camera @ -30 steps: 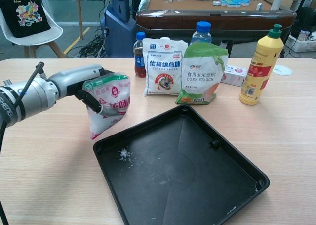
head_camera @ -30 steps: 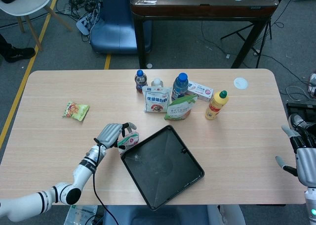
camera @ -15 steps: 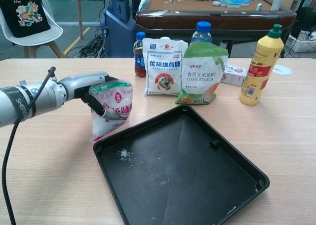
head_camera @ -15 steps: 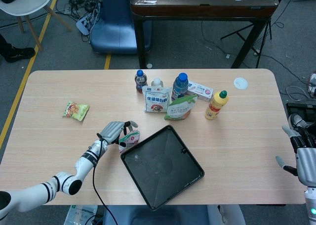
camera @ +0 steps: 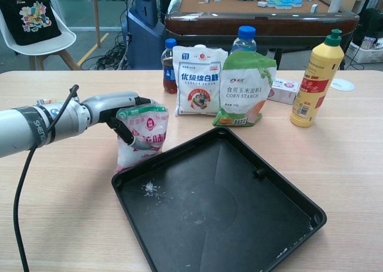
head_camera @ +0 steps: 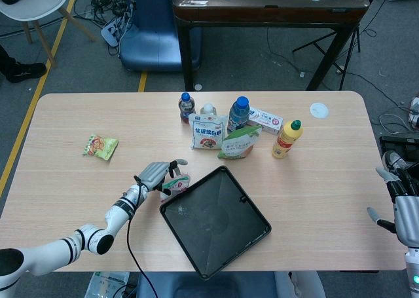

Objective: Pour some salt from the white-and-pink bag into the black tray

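Chest view shows your left hand (camera: 122, 113) grasping the white-and-pink salt bag (camera: 142, 136) upright on the table (camera: 54, 206), just beside the black tray's (camera: 239, 224) far-left rim; a few grains already lie inside. Expect a soft, crinkly plastic pouch, bottom-heavy with loose salt, that will sag and shift when tipped, so hold it around the upper body, below the open top. Your right hand (head_camera: 404, 213) hangs released, well off to the table's right edge.
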{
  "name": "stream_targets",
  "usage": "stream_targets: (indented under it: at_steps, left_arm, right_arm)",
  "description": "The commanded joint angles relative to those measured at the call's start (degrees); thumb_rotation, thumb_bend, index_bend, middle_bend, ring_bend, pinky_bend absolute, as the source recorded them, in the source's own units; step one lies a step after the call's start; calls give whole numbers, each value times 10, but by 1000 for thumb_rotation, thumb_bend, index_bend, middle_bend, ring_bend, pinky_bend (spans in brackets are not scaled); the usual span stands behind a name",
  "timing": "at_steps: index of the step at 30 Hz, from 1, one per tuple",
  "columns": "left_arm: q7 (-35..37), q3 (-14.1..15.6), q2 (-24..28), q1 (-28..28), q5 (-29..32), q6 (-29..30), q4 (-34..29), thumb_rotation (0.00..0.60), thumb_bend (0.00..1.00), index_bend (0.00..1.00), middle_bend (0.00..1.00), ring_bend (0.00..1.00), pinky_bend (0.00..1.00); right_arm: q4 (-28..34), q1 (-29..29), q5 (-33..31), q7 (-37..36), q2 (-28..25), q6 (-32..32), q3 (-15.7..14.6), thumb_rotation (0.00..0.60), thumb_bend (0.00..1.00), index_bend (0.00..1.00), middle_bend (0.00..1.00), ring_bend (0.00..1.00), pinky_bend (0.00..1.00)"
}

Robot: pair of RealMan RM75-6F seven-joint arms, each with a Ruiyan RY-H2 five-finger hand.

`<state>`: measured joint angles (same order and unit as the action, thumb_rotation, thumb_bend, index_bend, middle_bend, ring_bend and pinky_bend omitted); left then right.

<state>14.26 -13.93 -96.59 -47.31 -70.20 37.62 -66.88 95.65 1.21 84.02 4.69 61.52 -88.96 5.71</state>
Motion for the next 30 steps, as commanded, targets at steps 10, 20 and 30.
stream_targets:
  at_steps: [10, 20, 30]
  left_arm:
    - [-15, 9, 9, -4, 10, 2, -15, 600, 206, 53, 319, 328, 511]
    - [-22, 13, 36, -4, 27, -6, -56, 595, 206, 0, 203, 241, 467]
    - [-25, 14, 73, 0, 36, -1, -108, 571, 206, 0, 129, 142, 363]
  right_arm:
    - [-1, 4, 0, -1, 1, 5, 0, 600, 179, 163, 252, 116, 175]
    - [-1, 6, 2, -2, 1, 7, 0, 600, 179, 163, 253, 116, 175]
    - [-1, 8, 5, -3, 1, 8, 0, 600, 179, 163, 253, 116, 175]
